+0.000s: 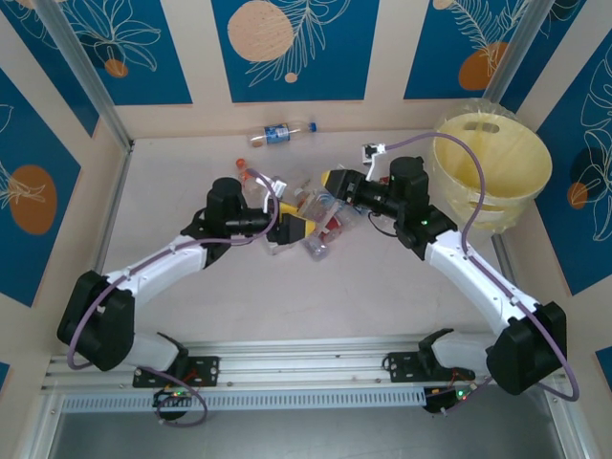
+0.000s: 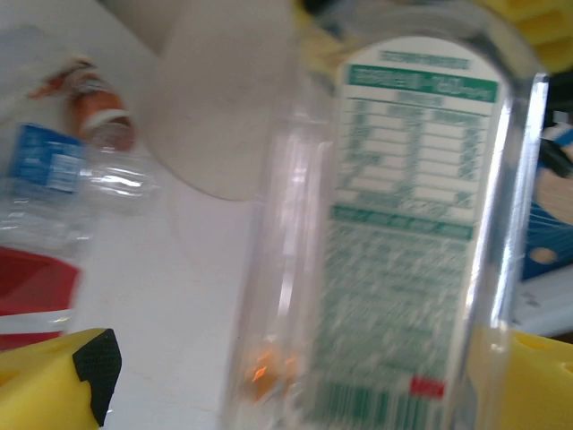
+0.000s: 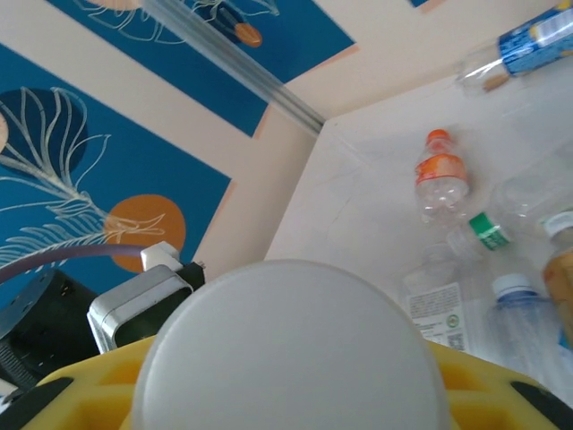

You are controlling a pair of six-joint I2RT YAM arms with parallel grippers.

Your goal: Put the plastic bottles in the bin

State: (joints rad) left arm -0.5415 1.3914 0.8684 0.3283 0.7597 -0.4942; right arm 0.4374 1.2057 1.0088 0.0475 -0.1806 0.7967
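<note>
Several plastic bottles lie heaped (image 1: 320,225) mid-table between my two grippers. My left gripper (image 1: 293,228) (image 2: 295,385) is open; a clear bottle with a green label (image 2: 403,242) stands between its yellow fingers (image 2: 49,381), well apart from the left one. My right gripper (image 1: 334,182) (image 3: 291,394) is shut on a bottle whose round white end (image 3: 291,349) sits tight between its fingers. The pale-yellow bin (image 1: 497,182) stands at the back right, just beyond the right arm.
A blue-labelled bottle (image 1: 280,133) (image 3: 537,40) lies near the back wall. An orange-capped bottle (image 1: 251,173) (image 3: 439,175) (image 2: 94,107) lies left of the heap, next to a clear green-capped one (image 2: 54,170). Walls enclose the table on three sides.
</note>
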